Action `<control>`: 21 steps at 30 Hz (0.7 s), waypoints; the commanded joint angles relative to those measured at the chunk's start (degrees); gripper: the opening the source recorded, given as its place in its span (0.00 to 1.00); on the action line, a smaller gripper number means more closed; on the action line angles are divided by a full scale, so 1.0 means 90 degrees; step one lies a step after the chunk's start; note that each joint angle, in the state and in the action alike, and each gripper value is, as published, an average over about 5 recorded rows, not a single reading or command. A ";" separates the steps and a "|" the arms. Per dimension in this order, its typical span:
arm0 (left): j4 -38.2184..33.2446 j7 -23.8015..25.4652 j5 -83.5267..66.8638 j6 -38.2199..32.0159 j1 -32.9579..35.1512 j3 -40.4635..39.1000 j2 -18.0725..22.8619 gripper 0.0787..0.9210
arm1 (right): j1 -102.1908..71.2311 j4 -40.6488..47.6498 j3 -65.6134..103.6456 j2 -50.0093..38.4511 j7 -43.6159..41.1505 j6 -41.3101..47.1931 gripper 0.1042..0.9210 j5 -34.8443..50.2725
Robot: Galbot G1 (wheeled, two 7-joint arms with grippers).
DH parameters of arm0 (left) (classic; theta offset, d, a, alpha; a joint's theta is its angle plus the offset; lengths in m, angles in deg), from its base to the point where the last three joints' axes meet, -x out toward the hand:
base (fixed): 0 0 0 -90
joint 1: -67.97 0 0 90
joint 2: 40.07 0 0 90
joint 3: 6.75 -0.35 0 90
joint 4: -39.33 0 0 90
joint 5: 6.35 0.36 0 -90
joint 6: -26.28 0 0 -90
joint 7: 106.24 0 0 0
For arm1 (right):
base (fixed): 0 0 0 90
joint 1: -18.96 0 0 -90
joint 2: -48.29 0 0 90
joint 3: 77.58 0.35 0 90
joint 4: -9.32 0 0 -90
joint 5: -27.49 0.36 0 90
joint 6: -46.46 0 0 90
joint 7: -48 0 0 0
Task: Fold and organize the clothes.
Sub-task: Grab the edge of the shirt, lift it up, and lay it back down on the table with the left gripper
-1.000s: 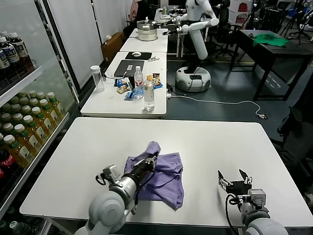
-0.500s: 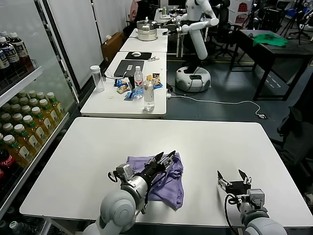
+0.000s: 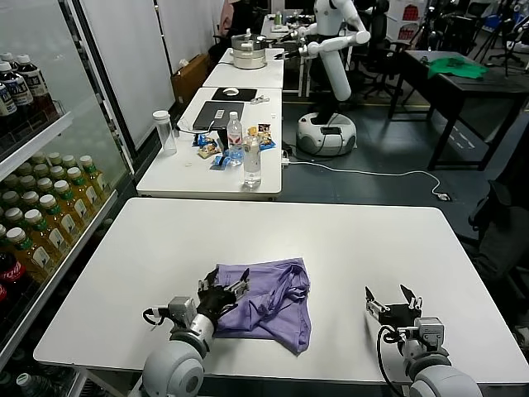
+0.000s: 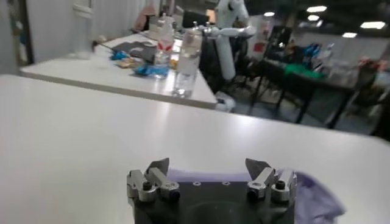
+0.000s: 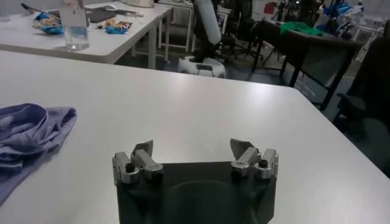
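The clothes, one lavender T-shirt (image 3: 273,302), lie folded in a loose bundle on the white table (image 3: 347,240), near its front edge. My left gripper (image 3: 226,283) hovers open at the shirt's near-left edge with nothing between its fingers. In the left wrist view the gripper (image 4: 207,167) has its jaws spread wide, and the purple fabric (image 4: 314,196) shows just beyond them. My right gripper (image 3: 387,294) rests open above the table's front right, well apart from the shirt. In the right wrist view that gripper (image 5: 192,147) is empty, with the shirt (image 5: 27,131) off to one side.
A drinks shelf (image 3: 45,223) stands along the table's left side. Behind it is a second table (image 3: 178,178) with water bottles (image 3: 251,159) and snacks. Farther back stand another robot (image 3: 331,58) and a dark table holding a green cloth (image 3: 457,66).
My left gripper let go of the raised fold, opened wide and drew back toward the near left. The fold now lies crumpled on the shirt. The right arm has not moved.
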 commanded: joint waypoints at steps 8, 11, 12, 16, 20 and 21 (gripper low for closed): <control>0.0616 -0.0090 0.1267 0.0198 0.0346 0.0030 0.0004 0.88 | -0.0009 -0.0002 0.0096 -0.0019 -0.0004 -0.0007 0.88 0.0022; 0.0667 -0.0122 0.1191 0.0246 0.0350 0.0019 0.0093 0.88 | 0.0003 -0.0004 0.0097 -0.0011 -0.0002 -0.0005 0.88 0.0022; 0.0687 -0.0137 0.1167 0.0250 0.0348 0.0020 0.0120 0.88 | 0.0008 -0.0006 0.0097 -0.0009 -0.0001 -0.0004 0.88 0.0022; 0.0702 -0.0183 0.0999 0.0226 0.0359 0.0033 0.0187 0.81 | 0.0021 -0.0013 0.0102 -0.0009 0.0001 0.0000 0.88 0.0025; 0.0608 -0.0164 0.0477 0.0114 0.0389 0.0084 0.0212 0.68 | 0.0020 -0.0023 0.0110 -0.0008 0.0005 0.0001 0.88 0.0025; 0.0583 -0.0146 0.0307 0.0073 0.0398 0.0103 0.0216 0.64 | 0.0018 -0.0027 0.0113 -0.0007 0.0007 0.0002 0.88 0.0025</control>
